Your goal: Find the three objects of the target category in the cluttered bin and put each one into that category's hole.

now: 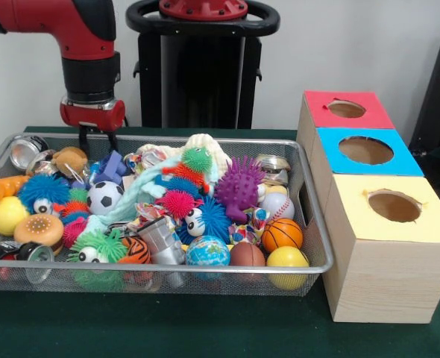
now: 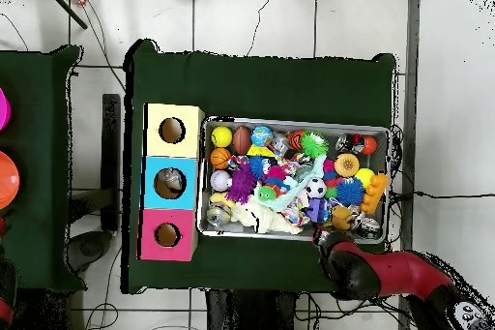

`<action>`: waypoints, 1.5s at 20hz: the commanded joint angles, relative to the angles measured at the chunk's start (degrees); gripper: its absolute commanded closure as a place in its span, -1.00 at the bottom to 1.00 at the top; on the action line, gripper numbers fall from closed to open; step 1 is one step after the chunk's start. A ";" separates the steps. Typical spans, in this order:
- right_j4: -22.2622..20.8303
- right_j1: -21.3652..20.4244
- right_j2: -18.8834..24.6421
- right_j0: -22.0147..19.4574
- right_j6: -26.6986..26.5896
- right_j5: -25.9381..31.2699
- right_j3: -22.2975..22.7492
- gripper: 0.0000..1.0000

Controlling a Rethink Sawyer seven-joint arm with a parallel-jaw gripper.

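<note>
- Arm (image 1: 71, 45) — cut off by the top and left edges in the front view; the overhead view crops it at the lower right.
- Gripper (image 1: 98, 140): its tips sink among the toys in the bin, so the spread of the jaws cannot be judged.
- Orange toy (image 1: 0, 188) — clipped by the left edge.
- Toys low in the pile: largely covered by those above.
- Box holes (image 2: 172, 131): contents too small to make out.

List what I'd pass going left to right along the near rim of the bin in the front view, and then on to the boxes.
Along the near side of the bin: tiger-striped ball → globe ball → brown football → yellow ball → past the rim, yellow-topped box.
</note>
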 commanded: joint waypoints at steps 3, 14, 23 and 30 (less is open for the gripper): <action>1.08 2.90 -0.25 0.08 0.49 2.09 -6.02 -1.00; 1.12 3.78 1.22 -1.00 -2.31 4.44 -7.46 -1.00; 2.24 4.88 5.33 -4.02 -7.24 8.11 -7.38 1.00; 4.01 4.20 4.92 -2.23 -4.86 8.76 -6.43 1.00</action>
